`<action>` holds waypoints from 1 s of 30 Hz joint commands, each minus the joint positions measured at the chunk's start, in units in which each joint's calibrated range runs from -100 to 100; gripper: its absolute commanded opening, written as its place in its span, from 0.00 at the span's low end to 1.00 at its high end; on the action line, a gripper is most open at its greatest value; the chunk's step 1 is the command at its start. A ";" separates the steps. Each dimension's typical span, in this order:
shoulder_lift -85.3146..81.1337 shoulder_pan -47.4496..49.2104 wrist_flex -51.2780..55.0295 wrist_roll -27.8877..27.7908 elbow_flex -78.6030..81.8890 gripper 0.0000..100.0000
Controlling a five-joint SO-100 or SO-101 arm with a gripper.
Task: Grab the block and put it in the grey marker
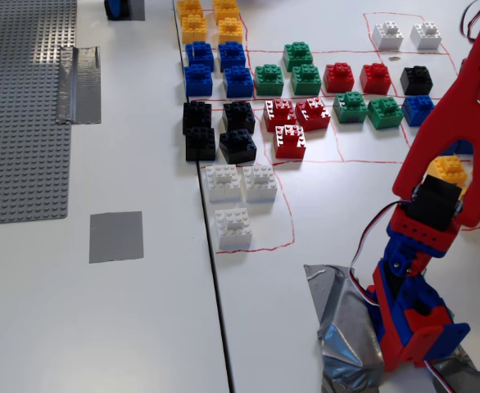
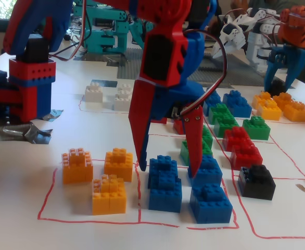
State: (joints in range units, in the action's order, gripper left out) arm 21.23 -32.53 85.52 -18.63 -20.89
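In a fixed view my red gripper hangs open, pointing down over the blue blocks at the front of the table. Its left finger comes down just left of a blue block. The right finger comes down between that block and its neighbour. I cannot tell whether the tips touch the block. The grey marker is a bare square of tape left of the white blocks, seen also as a dark patch. The other fixed view shows only my red arm link; the gripper is out of frame.
Red-outlined squares hold sorted blocks: orange, black, green, red, white. A grey baseplate lies at the left. Another arm's orange gripper hangs at the far right. My base sits on crumpled tape.
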 commanded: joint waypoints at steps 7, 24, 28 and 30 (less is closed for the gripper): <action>-1.10 -0.74 0.93 -0.05 -5.18 0.27; 2.03 -3.00 1.26 -0.73 -7.36 0.26; 3.52 -3.00 1.99 -0.49 -9.36 0.26; 4.18 -3.00 2.47 -0.39 -10.08 0.26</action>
State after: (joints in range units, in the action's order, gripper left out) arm 27.83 -34.65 86.89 -18.88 -25.70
